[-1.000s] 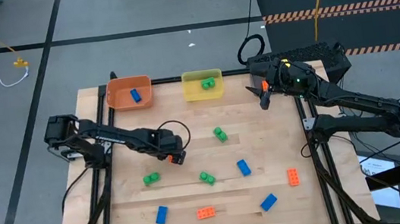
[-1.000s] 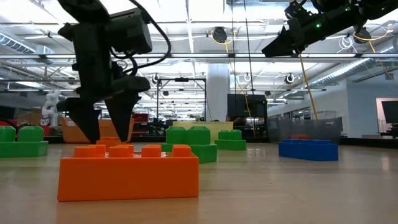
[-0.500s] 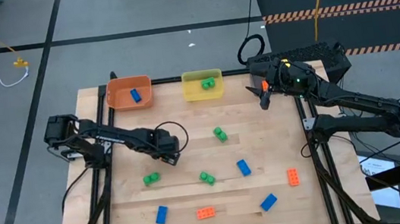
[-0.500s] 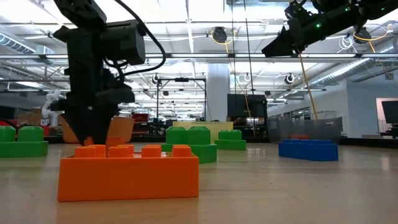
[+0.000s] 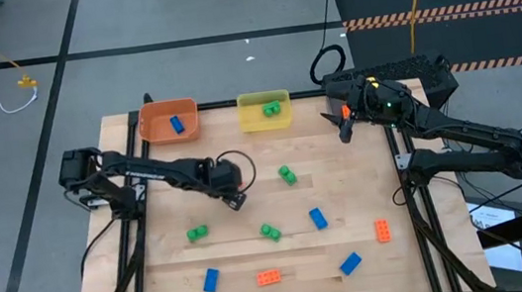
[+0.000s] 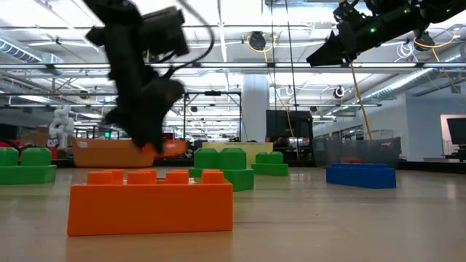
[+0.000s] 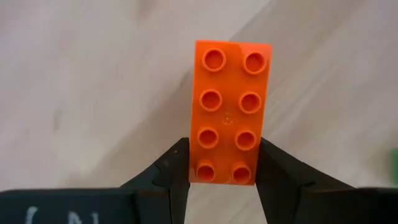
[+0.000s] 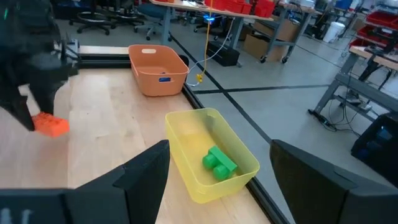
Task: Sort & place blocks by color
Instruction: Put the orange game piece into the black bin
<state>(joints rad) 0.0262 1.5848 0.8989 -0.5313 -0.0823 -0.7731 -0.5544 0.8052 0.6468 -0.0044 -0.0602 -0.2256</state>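
My left gripper (image 5: 236, 201) is shut on an orange block (image 7: 229, 112), a two-by-four studded brick, just above the middle left of the table; the low view shows that block (image 6: 172, 146) off the wood. My right gripper (image 5: 344, 134) hangs open and high at the far right, touching nothing. Loose blocks lie flat on the table: green ones (image 5: 286, 174) (image 5: 197, 233) (image 5: 271, 232), blue ones (image 5: 317, 218) (image 5: 211, 280) (image 5: 350, 264), and orange ones (image 5: 268, 277) (image 5: 382, 230). My left gripper pinches the orange block's two long sides (image 7: 198, 171) between its two fingers, near one end of the brick. The fingers slant steeply down and lie across the brick. The block is lifted clear of the table and juts out beyond the fingertips (image 8: 51, 126).
At the far edge stand an orange bin (image 5: 161, 130) holding a blue block (image 5: 177, 124) and a yellow bin (image 5: 250, 117) holding a green block (image 5: 271, 110). Dark frame rails run along the table's left and right sides.
My left gripper has shut on the orange block, rolled its wrist and risen a little, shifting toward the table's right edge. The block, which lay on the table, is now lifted clear and tilted.
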